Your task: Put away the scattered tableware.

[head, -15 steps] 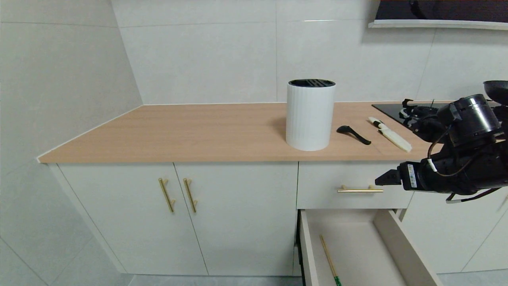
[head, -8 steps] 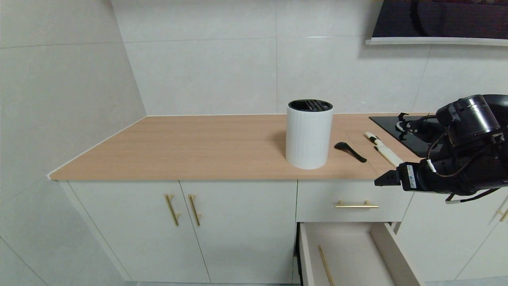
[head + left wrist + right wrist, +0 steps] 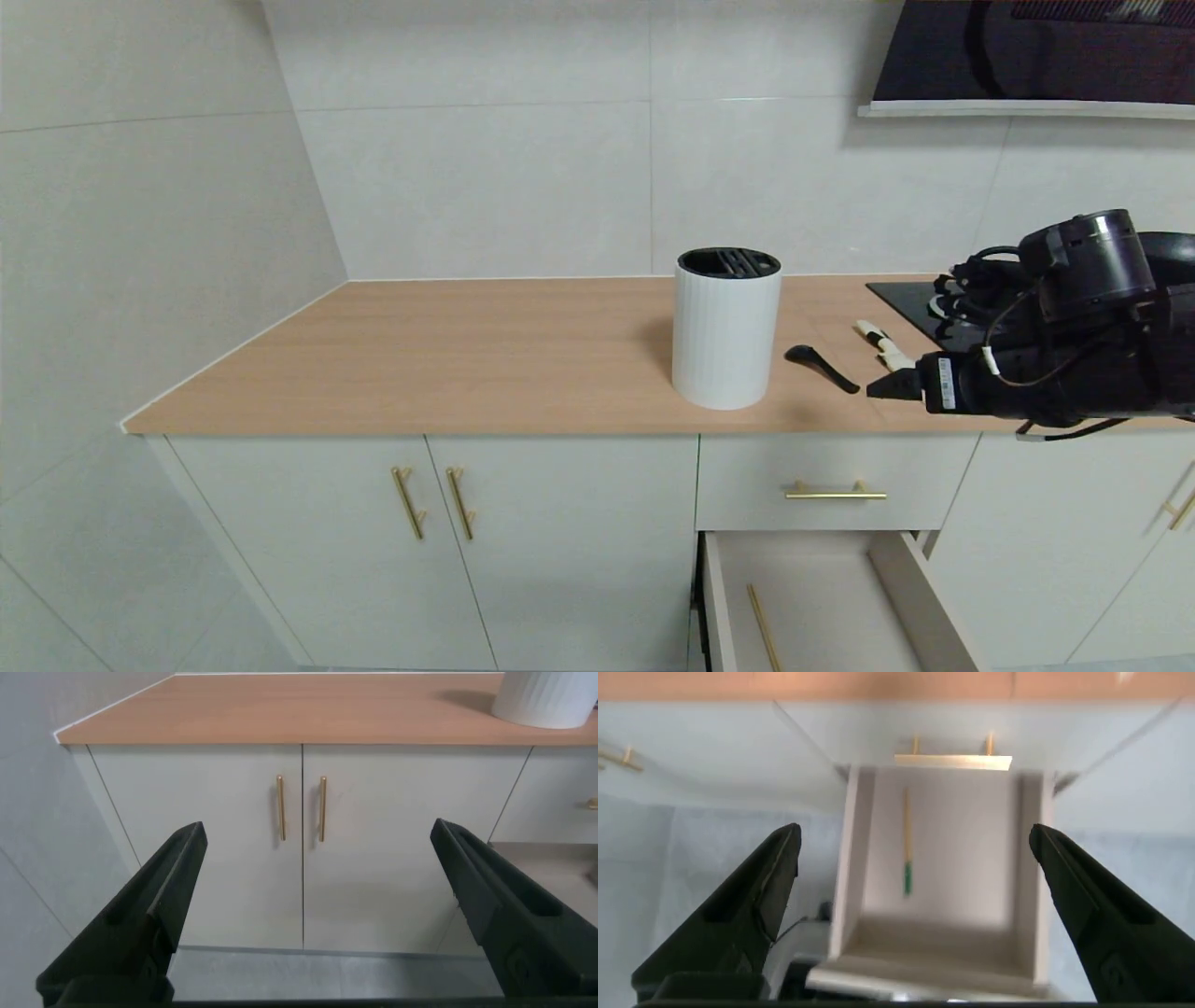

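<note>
The right hand (image 3: 893, 385), fingers spread apart, is the nearer one; the black spoon (image 3: 820, 366) lies just ahead on the table (image 3: 467, 355), handle end toward the fingertips; the knife (image 3: 878, 338) lies just beyond.

Tall holder (image 3: 726, 341) just beside spoon (image 3: 822, 367), counter (image 3: 467, 355) stretch to its left, drawer (image 3: 831, 607) open

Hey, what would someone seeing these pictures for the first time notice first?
A tall white ribbed holder stands on the wooden counter, with a black spoon and a pale knife lying beside it on the stove side. Below them a drawer is pulled open with chopsticks inside. The right gripper hangs open above it, near the counter's front edge.
</note>
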`<state>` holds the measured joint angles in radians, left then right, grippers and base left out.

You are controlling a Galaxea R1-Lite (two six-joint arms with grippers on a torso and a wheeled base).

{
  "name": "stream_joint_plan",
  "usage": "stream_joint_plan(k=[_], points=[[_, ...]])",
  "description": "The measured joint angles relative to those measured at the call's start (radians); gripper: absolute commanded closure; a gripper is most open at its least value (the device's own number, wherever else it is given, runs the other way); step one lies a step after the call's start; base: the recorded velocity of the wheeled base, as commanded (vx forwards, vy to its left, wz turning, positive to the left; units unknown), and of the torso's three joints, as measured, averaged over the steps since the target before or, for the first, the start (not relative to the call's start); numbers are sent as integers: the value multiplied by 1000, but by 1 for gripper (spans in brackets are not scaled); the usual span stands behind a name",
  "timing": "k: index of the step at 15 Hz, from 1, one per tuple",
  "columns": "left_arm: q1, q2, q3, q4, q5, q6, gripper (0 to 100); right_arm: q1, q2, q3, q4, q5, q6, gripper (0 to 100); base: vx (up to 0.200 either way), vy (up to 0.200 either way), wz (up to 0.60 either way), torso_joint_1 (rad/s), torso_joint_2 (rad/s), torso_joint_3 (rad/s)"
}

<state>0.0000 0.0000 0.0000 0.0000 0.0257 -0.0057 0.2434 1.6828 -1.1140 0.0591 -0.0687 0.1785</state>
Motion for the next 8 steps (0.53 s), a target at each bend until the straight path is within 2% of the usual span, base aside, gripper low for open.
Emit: stream_joint_plan(k=[4, 8], points=[[0, 0, 0, 0, 0, 0, 0, -50, 203, -111, -199, 5, -143, 0, 0, 0, 0, 0, 0, 0], [0, 0, 0, 0, 0, 0, 0, -108, 412, -330, -263, 34, -230, 0, 0, 0, 0, 0, 0, 0]])
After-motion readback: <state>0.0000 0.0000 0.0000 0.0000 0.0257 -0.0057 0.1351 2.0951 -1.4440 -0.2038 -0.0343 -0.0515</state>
